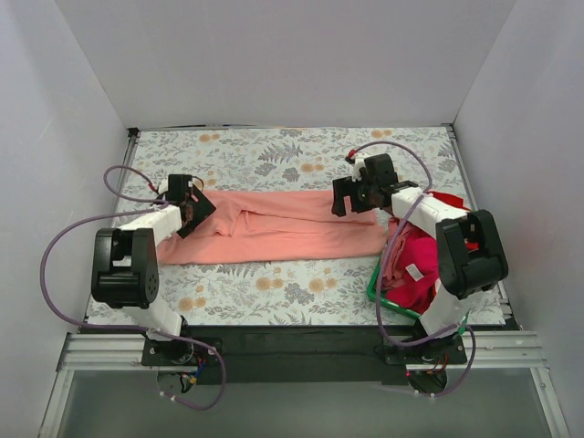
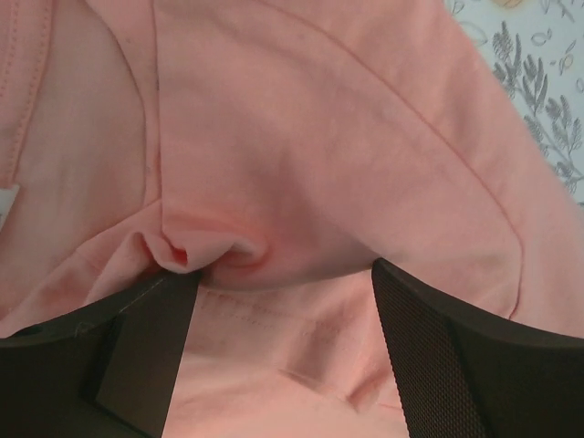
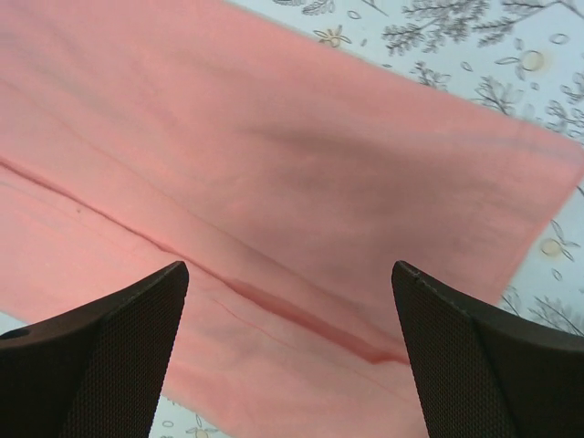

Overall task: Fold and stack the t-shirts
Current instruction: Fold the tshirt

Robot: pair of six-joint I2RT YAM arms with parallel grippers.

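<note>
A salmon-pink t-shirt point(image 1: 283, 228) lies folded lengthwise into a long band across the middle of the table. My left gripper point(image 1: 194, 214) is open at its left end, low over the cloth; in the left wrist view point(image 2: 283, 301) the jaws stand wide apart over the shirt point(image 2: 301, 155), with a small bunched fold by the left fingertip point(image 2: 151, 328). My right gripper point(image 1: 351, 196) is open over the shirt's right end; in the right wrist view point(image 3: 287, 301) its jaws straddle a lengthwise fold line in the shirt point(image 3: 301, 164). Red and magenta shirts point(image 1: 415, 260) lie in a heap in the basket.
A green plastic basket point(image 1: 376, 290) stands at the right front, beside the right arm's base. The floral tablecloth point(image 1: 274, 155) shows behind and in front of the shirt. White walls close the table at the back and on both sides.
</note>
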